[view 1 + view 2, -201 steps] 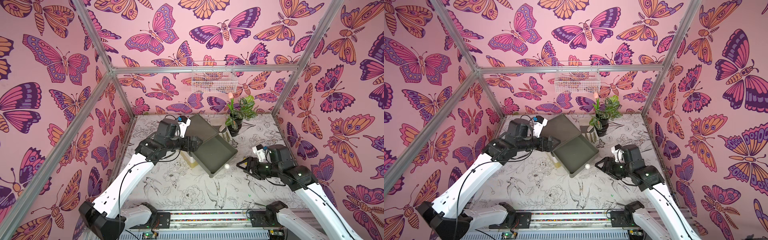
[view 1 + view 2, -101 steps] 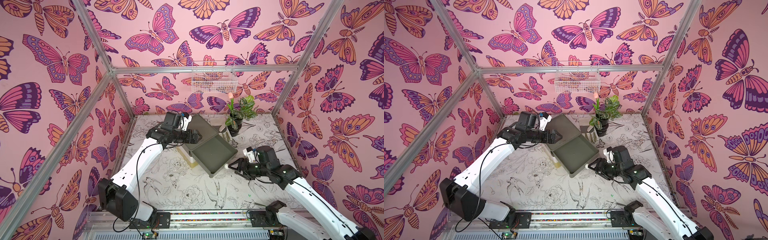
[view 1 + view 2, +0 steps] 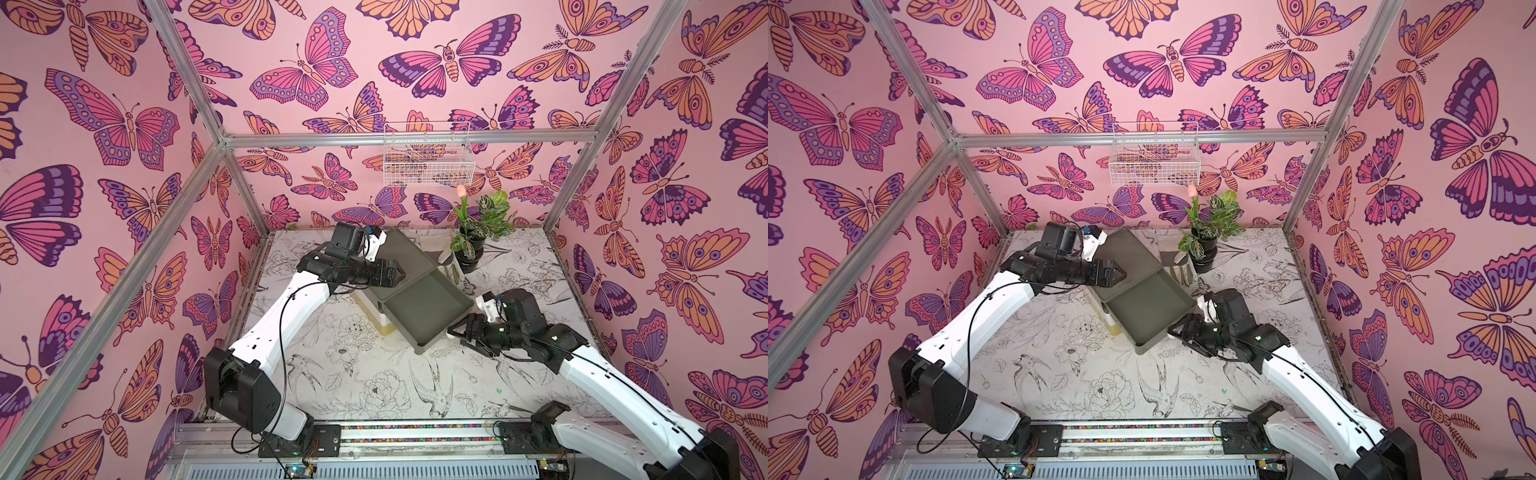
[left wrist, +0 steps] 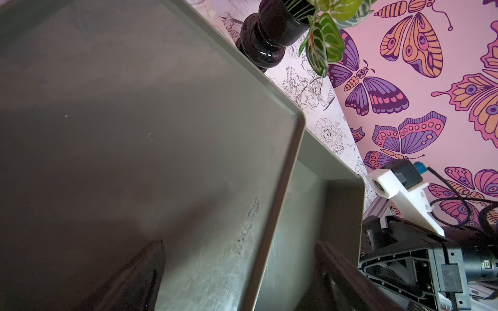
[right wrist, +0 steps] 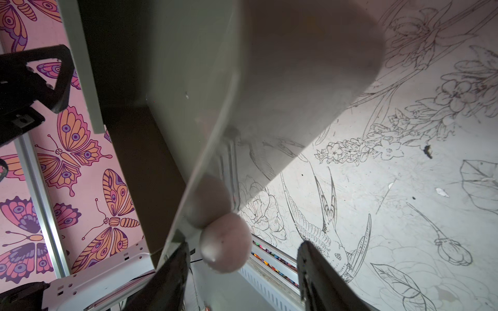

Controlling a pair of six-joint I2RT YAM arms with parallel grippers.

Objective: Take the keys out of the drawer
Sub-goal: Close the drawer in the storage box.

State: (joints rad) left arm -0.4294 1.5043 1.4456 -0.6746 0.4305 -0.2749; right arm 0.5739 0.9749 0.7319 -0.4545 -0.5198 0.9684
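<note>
Pink butterfly walls surround a counter [image 3: 365,374] printed with line-drawn flowers and birds. An olive drawer [image 3: 428,307] stands pulled out of its cabinet [image 3: 405,253], near a potted plant [image 3: 473,245]. Over the cabinet's front edge, the left end effector [image 3: 400,274] hovers, fingers spread, gripping nothing. At the drawer front, the right end effector [image 3: 452,334] has its fingers spread either side of a pale round knob [image 5: 223,242]. I cannot tell from any view where the keys are.

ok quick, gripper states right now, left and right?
Left gripper: open, holding nothing, over the cabinet top's edge.
Right gripper: open, jaws either side of the drawer knob, not closed on it.
</note>
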